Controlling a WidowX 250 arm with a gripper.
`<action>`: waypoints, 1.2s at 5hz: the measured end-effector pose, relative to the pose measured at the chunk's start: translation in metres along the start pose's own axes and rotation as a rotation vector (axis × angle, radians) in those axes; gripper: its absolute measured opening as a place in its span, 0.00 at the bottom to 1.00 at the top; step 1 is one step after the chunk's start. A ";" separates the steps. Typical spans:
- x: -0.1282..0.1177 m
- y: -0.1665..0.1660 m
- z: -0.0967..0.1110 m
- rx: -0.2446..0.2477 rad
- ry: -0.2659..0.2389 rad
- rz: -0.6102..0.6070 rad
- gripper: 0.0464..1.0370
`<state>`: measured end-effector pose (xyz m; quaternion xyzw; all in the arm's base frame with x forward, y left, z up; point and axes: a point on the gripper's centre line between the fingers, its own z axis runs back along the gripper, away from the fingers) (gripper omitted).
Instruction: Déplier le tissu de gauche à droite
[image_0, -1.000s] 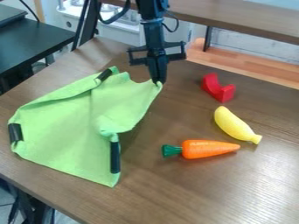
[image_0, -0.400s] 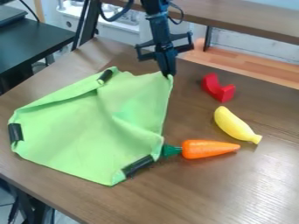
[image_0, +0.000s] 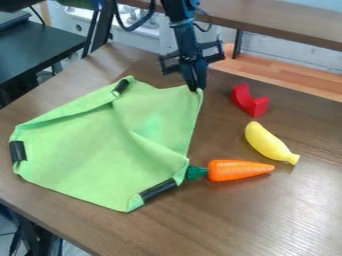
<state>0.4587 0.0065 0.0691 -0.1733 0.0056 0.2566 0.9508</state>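
At the upper middle of the camera view, the gripper (image_0: 196, 89) points down, shut on the top right corner of the green cloth (image_0: 100, 145). The cloth lies spread over the left half of the table, its right side drawn up towards the fingertips with a soft fold running down its middle right. Black strips show on its left edge, upper edge and lower right edge. The lower right corner of the cloth touches the green end of the carrot.
An orange carrot (image_0: 239, 170) lies right of the cloth, a yellow banana-like toy (image_0: 268, 143) above it, and a red curved block (image_0: 250, 101) right of the gripper. The wooden table (image_0: 220, 220) has its near edge at lower left.
The gripper has moved right with the cloth corner. The cloth's right side has opened out, and its lower right edge has swung right to the carrot.
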 end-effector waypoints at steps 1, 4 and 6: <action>0.001 -0.004 -0.006 -0.048 -0.013 -0.028 0.44; -0.004 -0.008 0.040 -0.442 -0.211 -0.290 0.96; -0.029 0.016 0.095 -0.605 -0.343 -0.397 0.96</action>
